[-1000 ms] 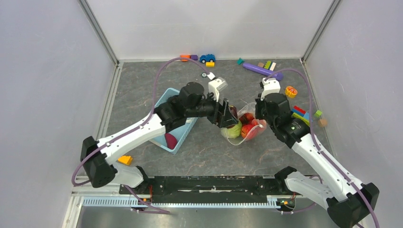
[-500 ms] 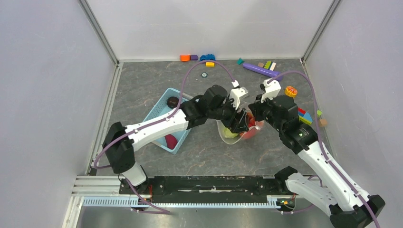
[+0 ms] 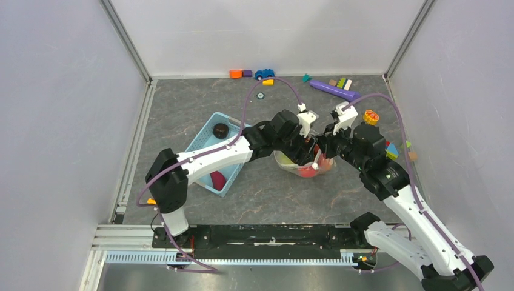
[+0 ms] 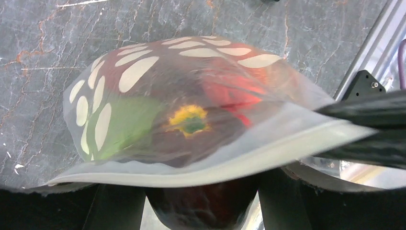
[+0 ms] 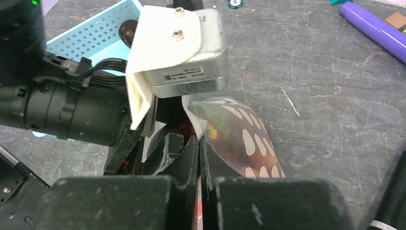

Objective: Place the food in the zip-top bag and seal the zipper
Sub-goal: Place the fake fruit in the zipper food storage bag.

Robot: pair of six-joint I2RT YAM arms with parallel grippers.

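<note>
Since half a second ago, the left arm has stretched a little farther right, and its left gripper (image 3: pixel 302 153) now sits closer over the bag (image 3: pixel 306 167). The right arm has shifted slightly right.

The clear, white-dotted bag lies on the grey table (image 3: pixel 254 194) between the two grippers, bulging with food (image 4: pixel 230 91): red and green pieces show through the film, one with a yellow spot. In the left wrist view, the pale zipper (image 4: pixel 215 167) arches across the frame as the rim of the bag's mouth. Just below it, a maroon piece (image 4: pixel 201 215) fills the gap between the left gripper's two fingers, which pinch it at the mouth.

The right gripper (image 5: pixel 198 143) has its fingers pressed together on the bag's edge, the film running up between them. It meets the left gripper almost head-on.

To the left, a light blue basket (image 3: pixel 200 136) sits under the left arm. A dark round piece (image 3: pixel 220 130) and a magenta piece (image 3: pixel 217 180) lie in it.
</note>
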